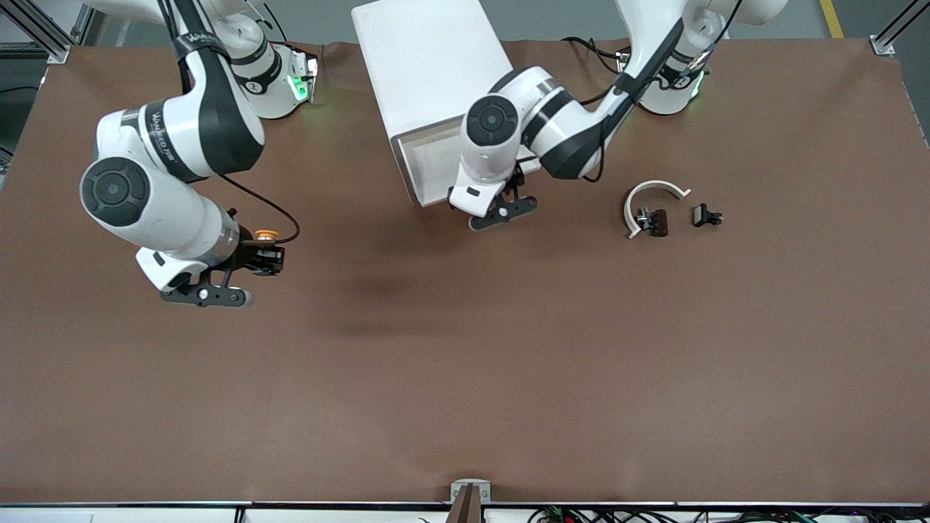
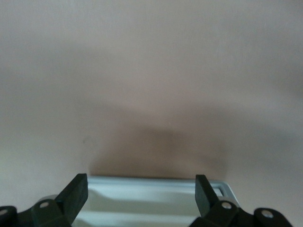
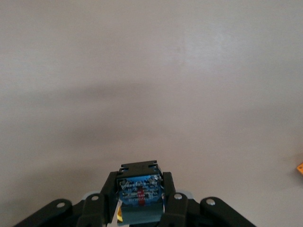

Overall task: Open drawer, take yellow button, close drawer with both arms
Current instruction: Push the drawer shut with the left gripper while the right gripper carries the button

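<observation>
Right tool (image 1: 267,256), mid-left of the front view, is clamped on the button (image 1: 266,235); the orange cap shows just above the fingers, with the brown worktop (image 1: 465,378) underneath. In the right wrist view the black-and-blue body of the button (image 3: 138,191) sits pinched between the pads. So the take is done, and the right arm is carrying the button away and has yet to let go of it.

Left tool (image 1: 512,196), upper centre of the front view, has its jaws wide apart at the front of the drawer (image 1: 429,163), which is still pulled out of the white cabinet (image 1: 429,65). The left wrist view shows the drawer rim (image 2: 156,182) between the spread fingers (image 2: 75,191), not gripped.

Step in hand looks like closing. To do it well:
- push square on the front strip, along the slide axis
- contact near the strip's middle so the tray doesn't skew
- slow, steady travel; the cabinet looks light and may slide
- don't drag the tool over the rim

The white curved part (image 1: 650,200) and the dark clips (image 1: 654,221) at centre right are well clear of the push.
</observation>
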